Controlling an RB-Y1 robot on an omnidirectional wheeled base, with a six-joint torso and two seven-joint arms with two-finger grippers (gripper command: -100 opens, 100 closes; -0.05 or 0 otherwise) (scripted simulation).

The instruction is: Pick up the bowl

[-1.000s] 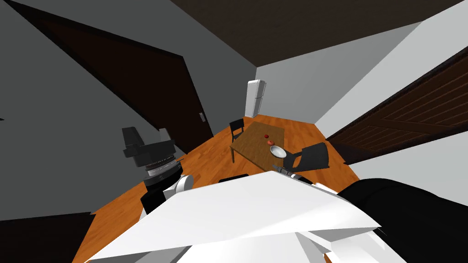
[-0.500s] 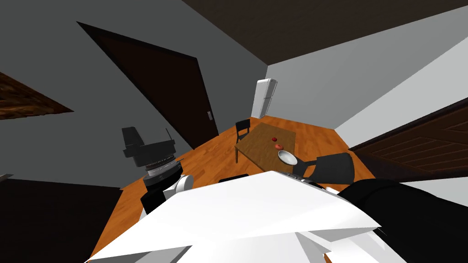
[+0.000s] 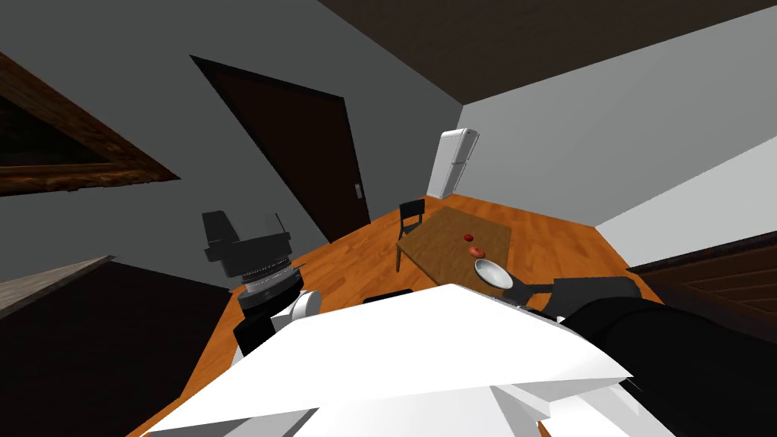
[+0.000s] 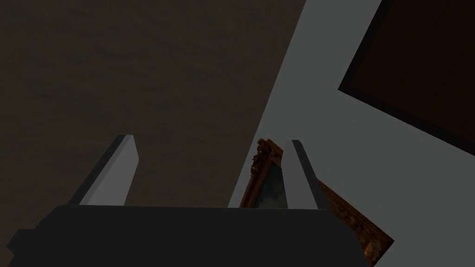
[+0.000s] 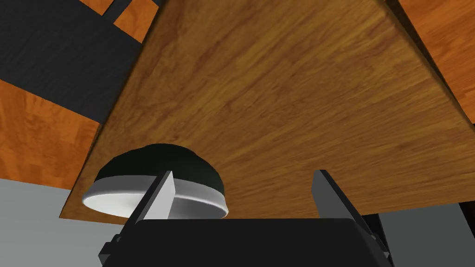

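Observation:
The bowl, white inside and dark outside, sits at the near corner of the brown wooden table. In the right wrist view the bowl stands close in front of my hand, partly behind one finger and mostly to the outer side of it. My right gripper is open, with bare table top between its fingers. My left arm is raised at my left side, and the left gripper is open and holds nothing.
Two small red things lie on the table beyond the bowl. A black chair stands at the table's far side, another chair by the near right corner. A white fridge and a dark door line the walls.
My head view has swung, so the table and bowl have drifted right and lower in it, closer to my chest. The bowl has not moved on the table.

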